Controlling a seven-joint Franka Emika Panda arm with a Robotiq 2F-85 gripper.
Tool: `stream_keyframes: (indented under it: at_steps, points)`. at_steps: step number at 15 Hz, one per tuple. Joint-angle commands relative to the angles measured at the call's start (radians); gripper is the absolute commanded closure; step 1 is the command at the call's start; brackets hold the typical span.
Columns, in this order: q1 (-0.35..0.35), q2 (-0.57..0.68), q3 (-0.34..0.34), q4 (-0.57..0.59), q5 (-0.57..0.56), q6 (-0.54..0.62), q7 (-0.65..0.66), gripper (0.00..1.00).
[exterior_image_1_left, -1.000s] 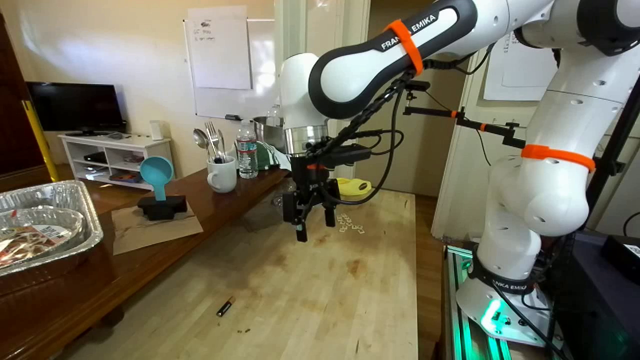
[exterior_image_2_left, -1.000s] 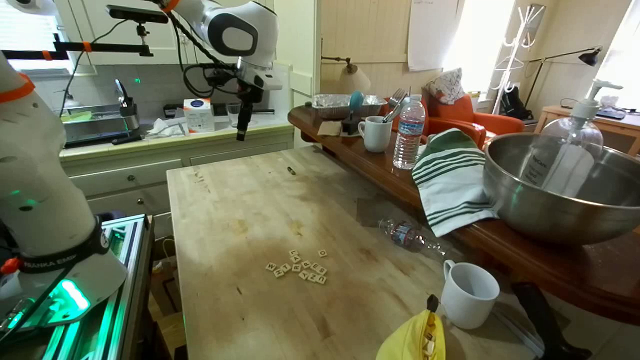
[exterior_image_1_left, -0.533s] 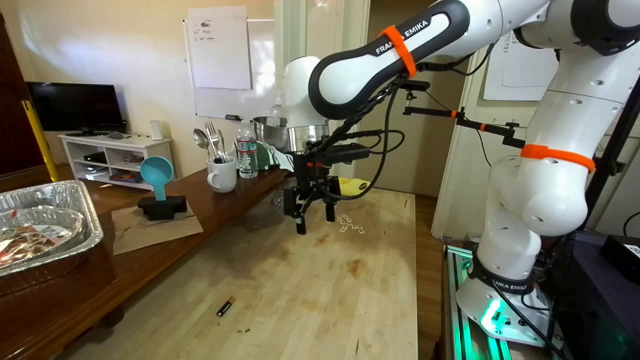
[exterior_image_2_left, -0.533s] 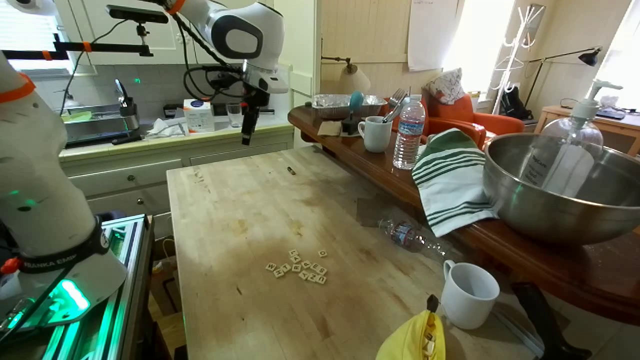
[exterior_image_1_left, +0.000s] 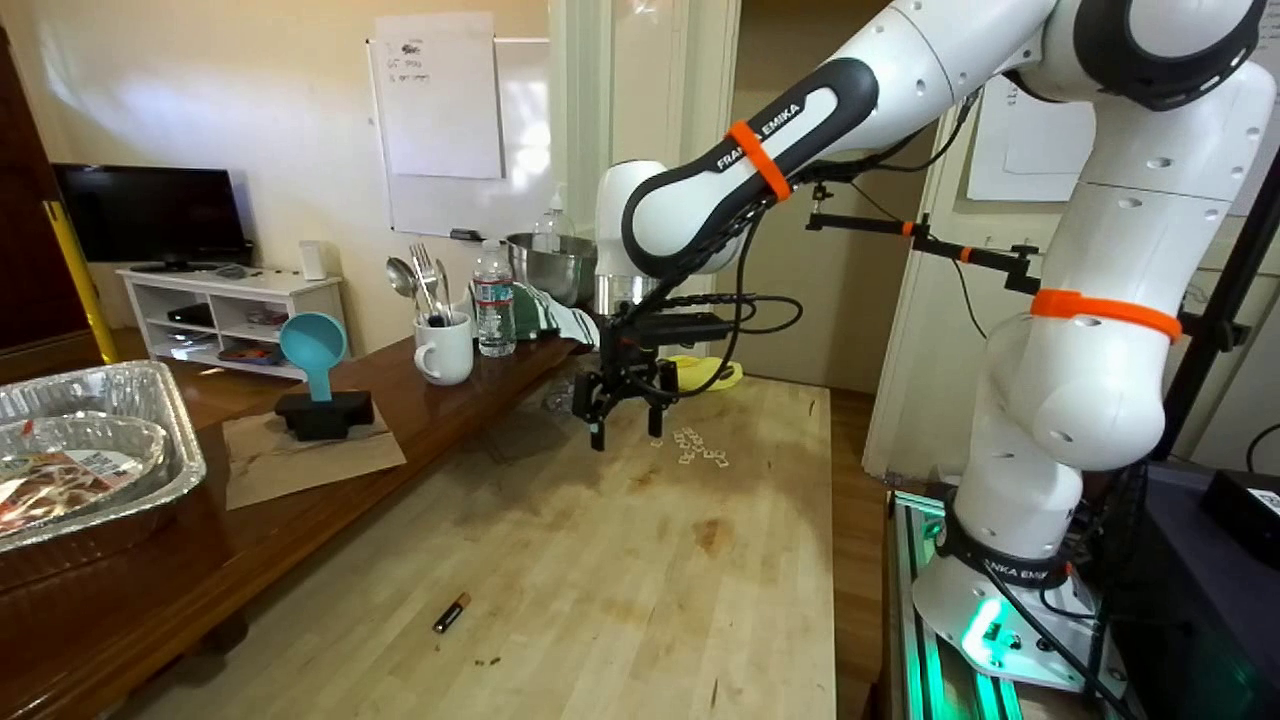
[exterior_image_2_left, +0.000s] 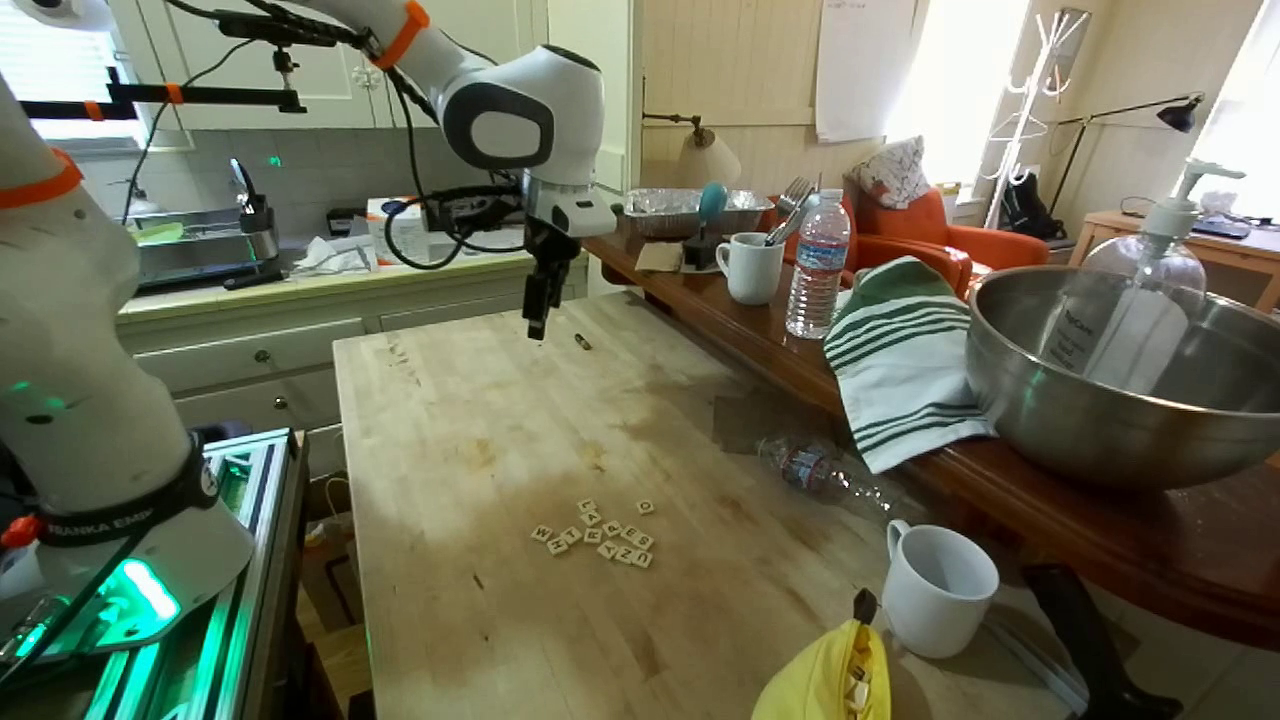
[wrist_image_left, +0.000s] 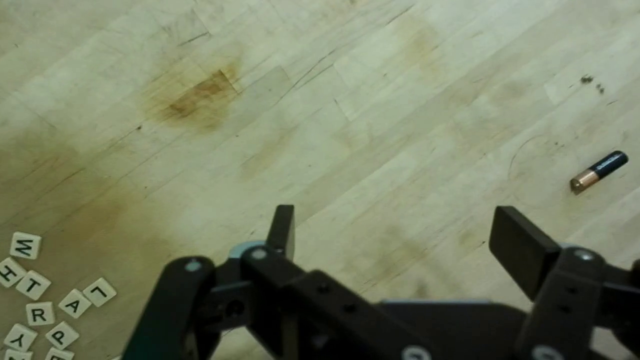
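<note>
So the claw just swung across the desk, closer to the letter tiles; it's spread wide, nothing in it, so that's positioning rather than grabbing imo; tiles lie off one side, the battery off the other.

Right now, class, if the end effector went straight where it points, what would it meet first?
Probably the wooden tabletop, between the letter tiles and the battery; the end effector points down, though the exact spot is unclear.
</note>
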Motion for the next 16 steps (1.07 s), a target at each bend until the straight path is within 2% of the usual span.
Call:
stream_keyframes:
  at_steps: [1, 3, 5, 7, 12, 13, 14, 16]
  points:
    - [-0.007, 0.019, -0.030, -0.052, -0.008, 0.103, -0.105, 0.00]
    - [-0.015, 0.015, -0.048, -0.084, -0.016, 0.158, -0.166, 0.00]
    - [-0.023, 0.012, -0.072, -0.105, -0.008, 0.164, -0.270, 0.00]
    - [-0.040, 0.013, -0.090, -0.114, -0.078, 0.141, -0.319, 0.00]
    - [-0.091, 0.011, -0.133, -0.123, -0.276, 0.100, -0.361, 0.00]
    - [-0.099, 0.012, -0.140, -0.122, -0.294, 0.110, -0.345, 0.00]
    - [-0.082, 0.023, -0.131, -0.113, -0.240, 0.124, -0.345, 0.00]
    - [-0.095, 0.023, -0.141, -0.113, -0.267, 0.124, -0.345, 0.00]
